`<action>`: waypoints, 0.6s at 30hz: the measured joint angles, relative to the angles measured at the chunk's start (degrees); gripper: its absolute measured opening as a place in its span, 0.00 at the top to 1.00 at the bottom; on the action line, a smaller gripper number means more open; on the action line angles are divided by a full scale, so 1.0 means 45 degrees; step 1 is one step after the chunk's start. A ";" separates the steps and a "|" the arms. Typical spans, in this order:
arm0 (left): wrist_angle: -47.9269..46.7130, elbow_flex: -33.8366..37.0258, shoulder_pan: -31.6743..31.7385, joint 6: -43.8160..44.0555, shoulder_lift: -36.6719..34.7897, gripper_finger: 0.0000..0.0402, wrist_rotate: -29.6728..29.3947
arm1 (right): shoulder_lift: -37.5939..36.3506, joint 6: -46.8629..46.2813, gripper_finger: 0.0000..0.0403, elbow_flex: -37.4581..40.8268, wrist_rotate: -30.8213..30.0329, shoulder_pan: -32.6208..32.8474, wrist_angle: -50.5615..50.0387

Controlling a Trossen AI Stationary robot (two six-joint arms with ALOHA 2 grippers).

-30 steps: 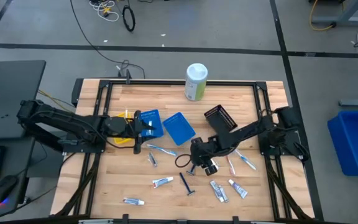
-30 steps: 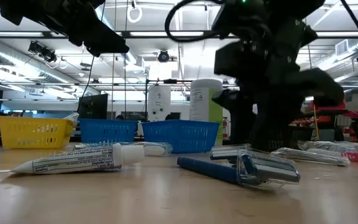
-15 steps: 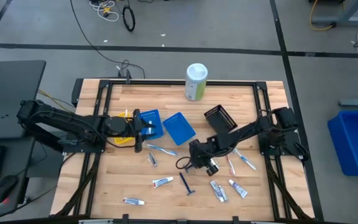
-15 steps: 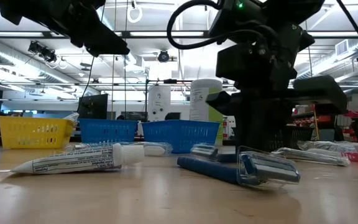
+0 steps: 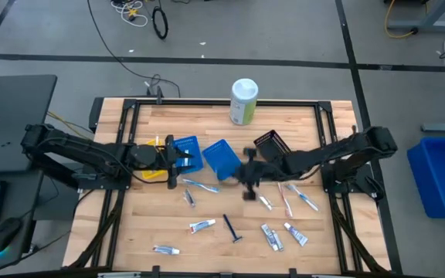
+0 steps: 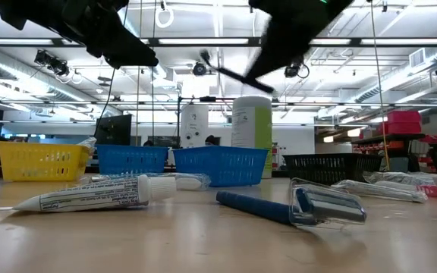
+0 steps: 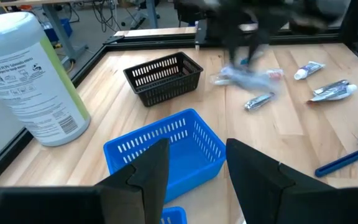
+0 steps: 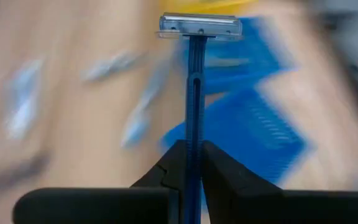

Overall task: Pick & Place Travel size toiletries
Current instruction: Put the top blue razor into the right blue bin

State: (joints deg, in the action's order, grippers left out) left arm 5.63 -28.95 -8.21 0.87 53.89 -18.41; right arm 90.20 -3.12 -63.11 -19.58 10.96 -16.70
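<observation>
My right gripper (image 5: 249,181) hangs above the table's middle, beside a blue tray (image 5: 222,158), shut on a blue-handled razor (image 8: 194,93). Over the smaller blue tray (image 5: 185,152) my left gripper (image 7: 197,168) stands open with nothing between its fingers. Travel size toiletries lie flat on the wood. They include a second blue razor (image 5: 232,228), small toothpaste tubes (image 5: 202,225) (image 5: 271,236) and thin toothbrushes (image 5: 201,185) (image 5: 287,201). My right gripper pinches the razor's blue handle (image 8: 193,152) between its two fingers (image 8: 173,165). The handle runs out along the fingers past their tips, with the silver head (image 8: 199,25) at its free end. The razor is lifted clear of the table.
A tall white-green canister (image 5: 243,100) stands at the far edge. A black basket (image 5: 274,145) sits right of the blue trays, and a yellow basket (image 5: 153,168) lies under the left arm. Dark frame rails (image 5: 222,103) border the table.
My right gripper has risen from the near middle of the table and swung toward the far edge and the blue tray. A razor has come up with it, clear of the wood. The right arm is now stretched out.
</observation>
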 joint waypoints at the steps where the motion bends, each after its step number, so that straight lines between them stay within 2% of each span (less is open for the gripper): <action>1: 0.0009 0.0000 0.0000 -0.0030 0.0000 0.58 0.0000 | -0.0064 -0.1080 0.90 0.0000 -0.0742 -0.0167 0.0037; 4: 0.0261 0.0000 0.0000 -0.0141 0.0000 0.58 -0.0095 | 0.0067 -0.4135 0.90 0.0039 -0.2211 -0.0662 0.0222; 7: 0.0376 -0.0002 0.0000 -0.0162 0.0000 0.58 -0.0097 | 0.0461 -0.5388 0.90 0.0039 -0.2725 -0.1141 0.1263; 13: 0.0350 -0.0002 0.0000 -0.0162 0.0010 0.58 -0.0097 | 0.2142 -0.3925 0.90 0.0034 -0.0533 -0.1761 0.3261; 18: 0.0335 -0.0005 0.0000 -0.0162 0.0024 0.58 -0.0096 | 0.3026 -0.3773 0.90 0.0039 -0.0451 -0.2127 0.2718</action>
State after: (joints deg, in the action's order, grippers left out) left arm 7.14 -28.97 -8.21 0.14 54.00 -18.84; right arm 103.82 -20.10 -62.94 -21.60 1.39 -4.47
